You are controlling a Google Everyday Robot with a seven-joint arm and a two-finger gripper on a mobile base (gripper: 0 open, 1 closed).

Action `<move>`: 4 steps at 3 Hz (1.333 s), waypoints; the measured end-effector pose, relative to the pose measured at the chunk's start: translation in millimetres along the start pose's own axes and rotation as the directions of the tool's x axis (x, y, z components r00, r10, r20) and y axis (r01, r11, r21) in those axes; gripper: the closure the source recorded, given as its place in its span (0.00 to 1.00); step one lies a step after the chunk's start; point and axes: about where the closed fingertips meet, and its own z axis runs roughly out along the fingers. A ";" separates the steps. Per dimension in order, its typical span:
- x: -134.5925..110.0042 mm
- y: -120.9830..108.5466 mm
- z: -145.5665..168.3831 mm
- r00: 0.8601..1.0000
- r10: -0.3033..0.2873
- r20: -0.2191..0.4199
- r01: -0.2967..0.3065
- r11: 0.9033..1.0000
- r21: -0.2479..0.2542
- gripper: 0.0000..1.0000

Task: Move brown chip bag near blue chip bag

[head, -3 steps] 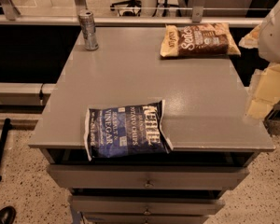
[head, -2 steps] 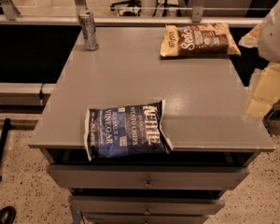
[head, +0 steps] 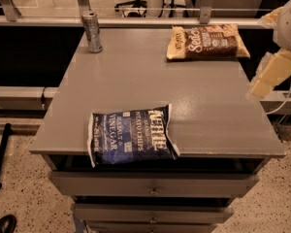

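Note:
The brown chip bag (head: pixel 208 42) lies flat at the table's far right corner, dark brown middle with white script and tan ends. The blue chip bag (head: pixel 131 136) lies flat at the table's front edge, left of centre, slightly overhanging it. My gripper (head: pixel 271 73) shows as a cream-coloured part at the right edge of the view, beyond the table's right side, below and right of the brown bag and touching neither bag. It holds nothing that I can see.
A metal can (head: pixel 91 31) stands upright at the far left corner of the grey table (head: pixel 150 81). Drawers sit below the table's front. A rail runs along the far edge. A shoe tip (head: pixel 2 224) shows at the bottom left on the floor.

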 end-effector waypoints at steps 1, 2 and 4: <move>0.5 -58.3 27.2 0.998 0.014 0.063 -0.019 0.996 0.089 0.00; -3.8 -109.5 68.0 0.991 0.016 0.129 -0.033 0.991 0.126 0.00; -1.4 -171.6 160.9 0.964 0.089 0.249 -0.112 0.991 0.078 0.00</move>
